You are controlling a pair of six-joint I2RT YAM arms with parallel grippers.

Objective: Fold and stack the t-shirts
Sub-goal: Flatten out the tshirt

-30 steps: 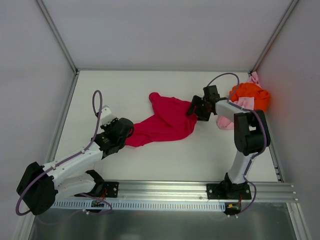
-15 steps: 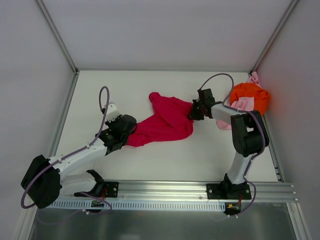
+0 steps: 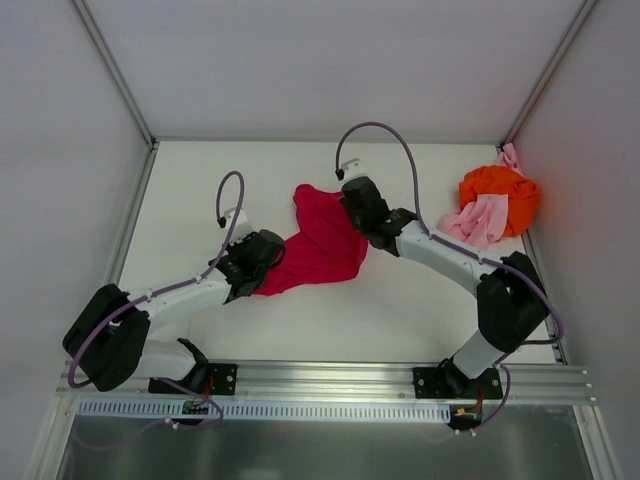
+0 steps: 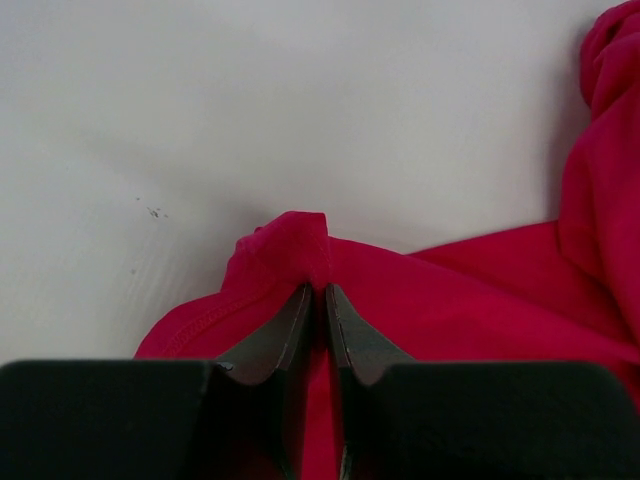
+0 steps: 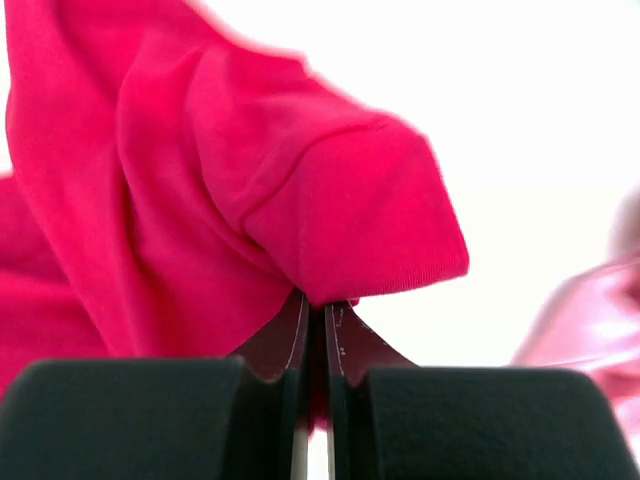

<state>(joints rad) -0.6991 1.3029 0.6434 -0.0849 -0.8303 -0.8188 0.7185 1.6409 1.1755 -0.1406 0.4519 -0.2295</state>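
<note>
1. While closed down to a sliver on a raised pinch of the crimson t-shirt, sits low over the table at the left: left gripper, cloth squeezed between both fingertips.
2. Lies crumpled mid-table, stretched between the two arms.
3. Grips just as narrowly a hemmed, sleeve-like end at the cloth's upper right edge: right gripper, fabric bunched above its tips.
4. Heaped in the far right corner, well apart from both grippers: orange t-shirt, pale pink t-shirt touching its near-left side.
</note>
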